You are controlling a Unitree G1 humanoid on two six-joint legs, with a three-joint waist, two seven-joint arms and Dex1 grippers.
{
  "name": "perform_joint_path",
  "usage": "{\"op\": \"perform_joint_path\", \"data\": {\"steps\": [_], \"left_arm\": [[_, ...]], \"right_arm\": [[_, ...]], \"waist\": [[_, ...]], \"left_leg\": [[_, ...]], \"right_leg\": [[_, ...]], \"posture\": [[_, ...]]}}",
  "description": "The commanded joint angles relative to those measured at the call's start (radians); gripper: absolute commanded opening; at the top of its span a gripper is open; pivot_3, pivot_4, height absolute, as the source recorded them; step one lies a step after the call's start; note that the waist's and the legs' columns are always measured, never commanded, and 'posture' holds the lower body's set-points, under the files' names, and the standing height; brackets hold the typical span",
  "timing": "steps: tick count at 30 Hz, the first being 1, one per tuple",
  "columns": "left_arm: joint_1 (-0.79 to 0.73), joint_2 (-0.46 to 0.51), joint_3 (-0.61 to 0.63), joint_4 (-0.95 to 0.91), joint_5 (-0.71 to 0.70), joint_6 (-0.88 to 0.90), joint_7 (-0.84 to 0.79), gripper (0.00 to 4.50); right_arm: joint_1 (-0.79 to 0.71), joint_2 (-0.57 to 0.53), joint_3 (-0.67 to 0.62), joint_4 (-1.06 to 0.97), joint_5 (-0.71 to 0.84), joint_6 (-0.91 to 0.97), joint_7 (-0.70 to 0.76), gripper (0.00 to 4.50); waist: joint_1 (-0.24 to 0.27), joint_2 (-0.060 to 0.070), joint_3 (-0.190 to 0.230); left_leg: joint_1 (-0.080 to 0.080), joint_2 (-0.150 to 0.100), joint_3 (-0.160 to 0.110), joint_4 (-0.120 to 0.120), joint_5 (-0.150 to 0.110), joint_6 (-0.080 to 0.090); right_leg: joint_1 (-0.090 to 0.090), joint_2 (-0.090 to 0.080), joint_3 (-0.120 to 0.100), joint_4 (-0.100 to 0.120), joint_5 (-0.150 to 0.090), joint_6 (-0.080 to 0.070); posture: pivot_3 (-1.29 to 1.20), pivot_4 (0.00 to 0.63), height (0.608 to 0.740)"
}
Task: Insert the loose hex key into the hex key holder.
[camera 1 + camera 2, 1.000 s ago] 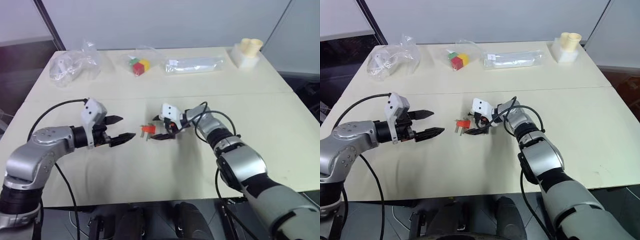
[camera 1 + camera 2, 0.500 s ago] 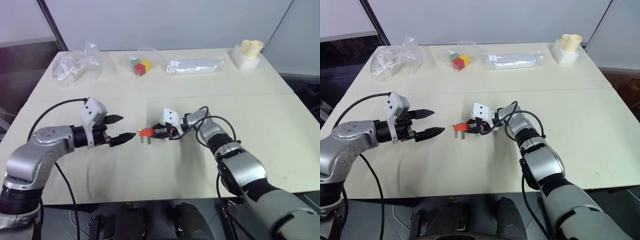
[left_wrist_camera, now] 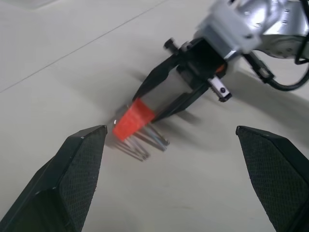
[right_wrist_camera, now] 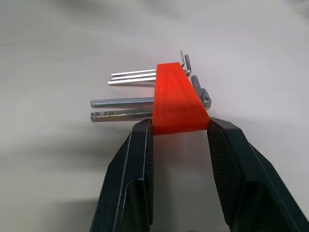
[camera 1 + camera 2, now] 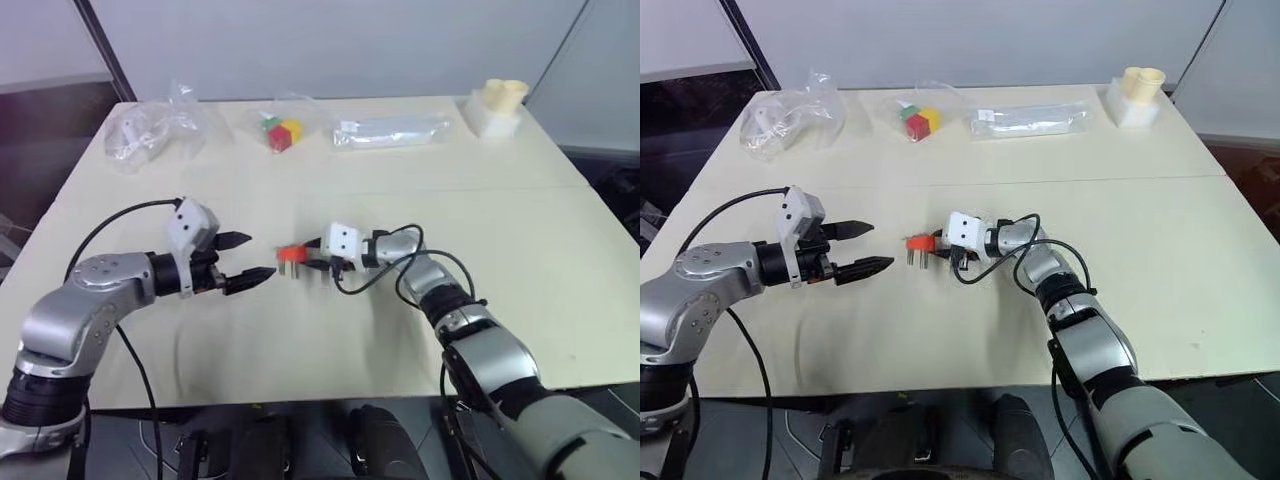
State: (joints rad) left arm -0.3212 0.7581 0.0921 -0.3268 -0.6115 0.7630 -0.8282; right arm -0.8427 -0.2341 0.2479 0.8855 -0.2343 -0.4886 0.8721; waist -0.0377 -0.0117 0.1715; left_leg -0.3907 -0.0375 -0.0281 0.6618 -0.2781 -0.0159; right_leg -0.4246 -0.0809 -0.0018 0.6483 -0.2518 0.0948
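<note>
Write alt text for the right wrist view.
The right gripper has its black jaws shut on the wide end of the orange hex key holder. Several grey keys stick out sideways from it, over the pale table.

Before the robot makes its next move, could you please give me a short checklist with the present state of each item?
1. Right gripper shut on the orange-red plastic hex key holder: ok, both fingers clamp its wide end.
2. Holder lifted off the cream table: cannot tell.
3. Grey metal keys seated in the holder: ok, several stick out of one side.
4. Left gripper open and not touching anything: ok, it hangs beside the holder.
5. Loose thin dark L-shaped hex key located: not ok, I cannot find it.
6. Bag of red, green and yellow cubes away from the work area: ok, it lies at the far edge.
</note>
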Motion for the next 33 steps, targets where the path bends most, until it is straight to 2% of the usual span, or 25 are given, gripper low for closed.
{"op": "perform_joint_path", "data": {"steps": [1,7,12,16,19,24,33], "left_arm": [[-0.039,-0.015,0.009,0.017,0.013,-0.04,0.004,4.5],[-0.123,-0.075,0.039,0.098,-0.025,-0.028,0.012,4.5],[-0.195,-0.093,0.009,0.184,-0.034,-0.029,-0.047,4.5],[-0.258,-0.12,-0.001,0.271,-0.047,-0.031,-0.109,4.5],[-0.298,-0.129,-0.017,0.32,-0.049,-0.05,-0.183,4.5],[-0.33,-0.121,-0.066,0.34,-0.013,-0.107,-0.287,4.5],[-0.31,-0.11,-0.053,0.271,-0.023,-0.104,-0.305,4.5]], "right_arm": [[0.062,-0.034,0.018,-0.185,-0.048,-0.058,-0.099,1.05],[0.163,-0.122,0.06,-0.442,-0.272,-0.144,-0.355,1.05],[0.18,-0.189,0.061,-0.6,-0.457,-0.199,-0.577,1.05],[0.17,-0.228,0.062,-0.685,-0.53,-0.223,-0.668,1.05],[0.173,-0.243,0.065,-0.727,-0.501,-0.241,-0.659,1.05],[0.187,-0.274,0.102,-0.771,-0.374,-0.288,-0.555,1.05],[0.138,-0.296,0.078,-0.745,-0.304,-0.307,-0.526,1.05]], "waist": [[0.0,0.0,0.0],[0.0,0.0,0.0],[-0.001,0.0,0.0],[0.0,-0.001,0.0],[0.0,-0.001,0.001],[0.0,-0.001,0.001],[0.0,-0.001,0.001]], "left_leg": [[0.0,0.0,0.0,0.0,0.0,0.0],[-0.001,0.0,0.0,0.0,0.0,0.0],[-0.001,0.0,0.001,0.0,0.001,-0.001],[-0.001,0.0,0.001,0.0,0.001,0.0],[-0.001,0.0,0.001,0.001,0.001,0.0],[-0.001,0.0,0.001,0.001,0.0,0.001],[-0.001,0.0,0.001,0.001,-0.003,0.006]], "right_leg": [[0.0,0.0,0.0,0.0,0.0,0.0],[-0.001,0.001,0.0,0.0,0.0,0.0],[-0.001,0.002,0.0,0.0,0.0,0.0],[-0.001,0.003,0.0,0.0,0.0,0.0],[-0.001,0.003,0.0,0.0,0.0,0.0],[0.0,0.003,-0.001,-0.001,0.0,0.0],[0.0,0.003,0.0,0.0,0.0,0.0]], "posture": [[0.0,0.15,0.74],[0.0,0.15,0.74],[0.0,0.15,0.74],[0.0,0.15,0.74],[0.0,0.15,0.74],[0.0,0.15,0.74],[0.0,0.15,0.74]]}}
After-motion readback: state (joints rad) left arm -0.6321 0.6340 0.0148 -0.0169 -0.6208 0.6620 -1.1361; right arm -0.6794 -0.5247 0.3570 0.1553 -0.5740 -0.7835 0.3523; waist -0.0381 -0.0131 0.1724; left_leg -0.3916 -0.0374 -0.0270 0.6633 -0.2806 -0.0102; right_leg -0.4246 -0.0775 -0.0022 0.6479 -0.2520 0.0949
